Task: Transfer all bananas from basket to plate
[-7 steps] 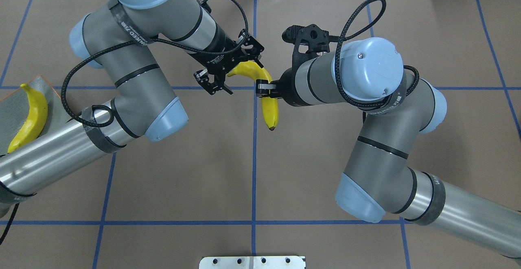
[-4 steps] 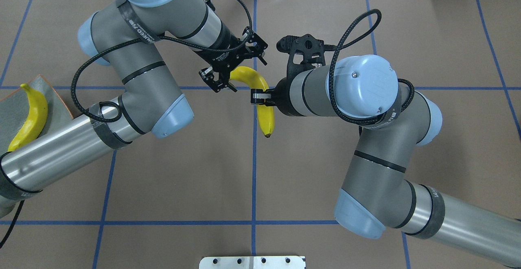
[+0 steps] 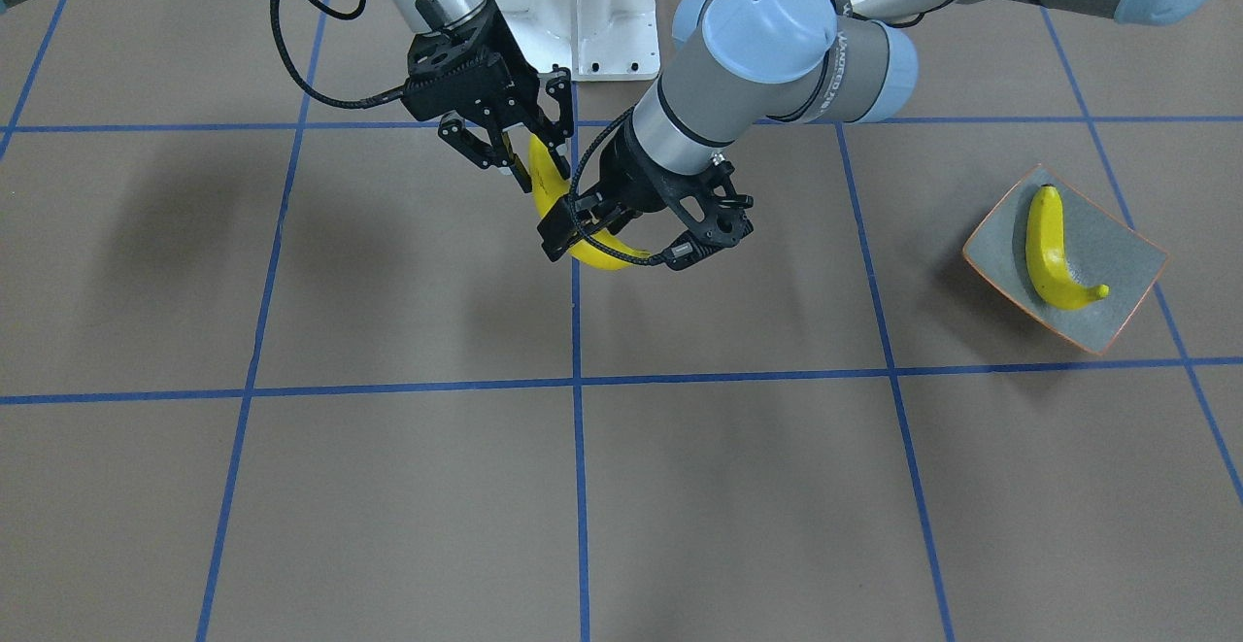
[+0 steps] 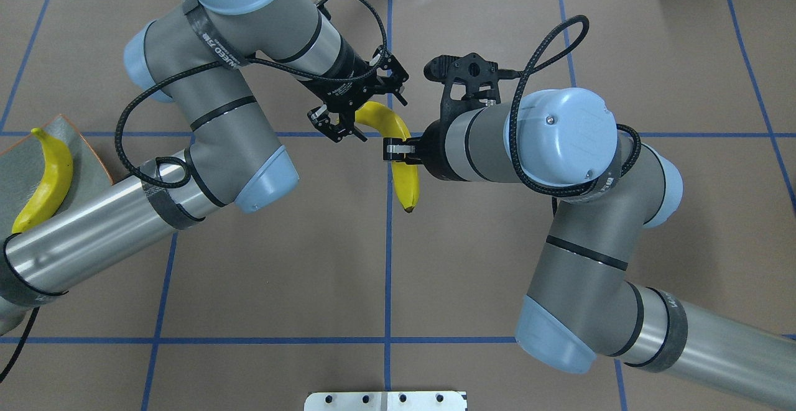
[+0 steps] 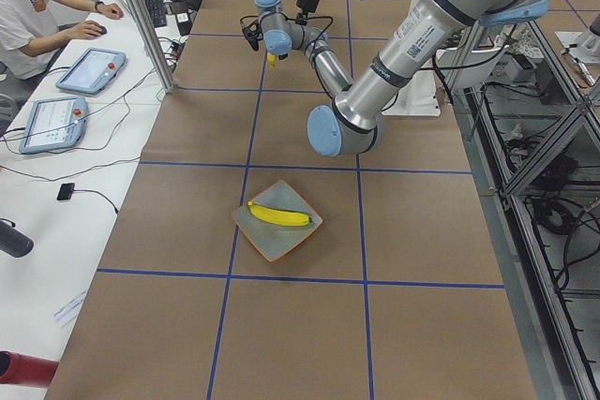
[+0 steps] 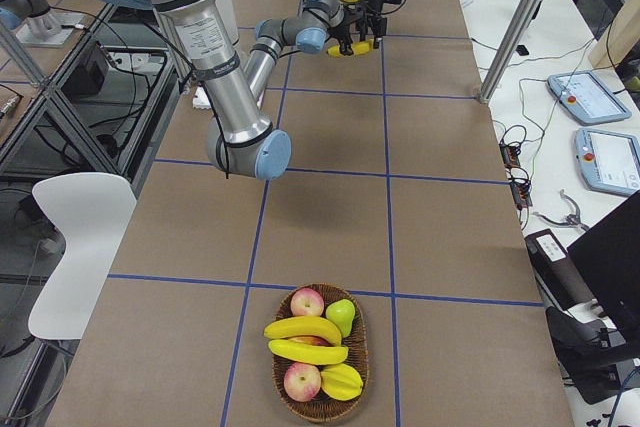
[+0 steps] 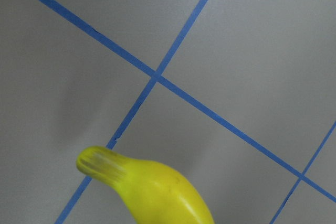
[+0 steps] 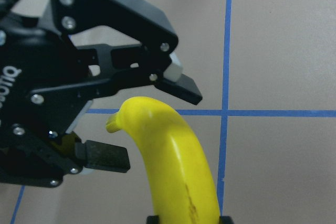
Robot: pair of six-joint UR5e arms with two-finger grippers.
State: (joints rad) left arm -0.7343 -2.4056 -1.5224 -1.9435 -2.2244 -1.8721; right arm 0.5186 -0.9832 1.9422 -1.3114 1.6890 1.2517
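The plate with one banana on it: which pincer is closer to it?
Left. The left pincer hangs open around the stem end of the held banana, on the side toward the plate; the right pincer, shut on that banana, sits just beyond.

Table (image 3: pixel 388 487) covered edge to edge in brown paper, blue tape lines (image 3: pixel 575 487) marking large square grid. Plate (image 3: pixel 1117 253) sits flat toward end on robot's left, inside one grid square, one corner close to tape line. Basket (image 6: pixel 312 415) sits toward opposite end, well apart, far rim at cross line. White pedestal (image 3: pixel 573 11) stands at robot's side, on centre line. Metal plate (image 4: pixel 385 400) at opposite edge
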